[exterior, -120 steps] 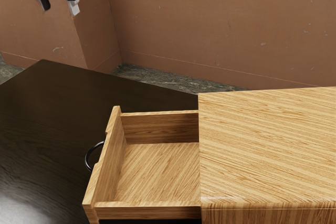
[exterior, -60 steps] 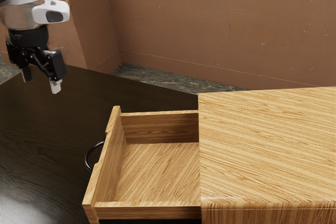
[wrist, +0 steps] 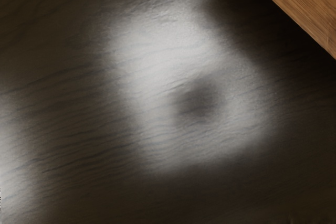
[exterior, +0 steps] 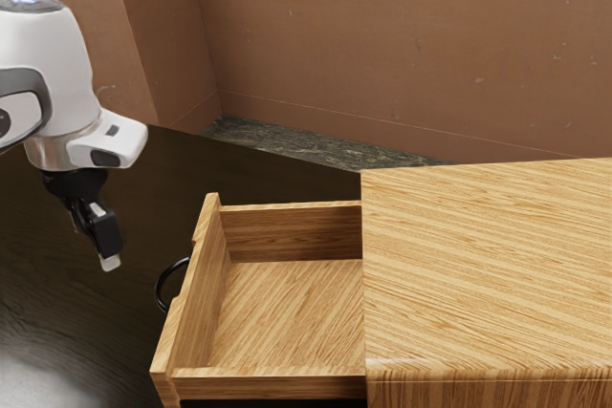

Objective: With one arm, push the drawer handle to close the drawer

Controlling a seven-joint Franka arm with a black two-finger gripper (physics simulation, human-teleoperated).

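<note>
The black gripper (exterior: pixel 109 260) hangs over the dark table in the exterior view, short of the drawer's front and to the exterior view's left of the curved black handle (exterior: pixel 163 286). A visible gap separates it from the handle. The light wood drawer (exterior: pixel 287 308) stands pulled out of its cabinet (exterior: pixel 488 265), its inside bare. Light wood (wrist: pixel 307 6) crosses a corner of the wrist view; which part of the furniture it is, I cannot tell.
The dark table (exterior: pixel 48 284) extends around the drawer's front, and its surface (wrist: pixel 68 114) lies below the hand with bright reflections. Brown walls (exterior: pixel 382 45) rise behind, above a strip of grey floor (exterior: pixel 287 145).
My hand has come down from the upper left of the exterior view to beside the drawer's front, and it has turned. The drawer has stayed where it was.
</note>
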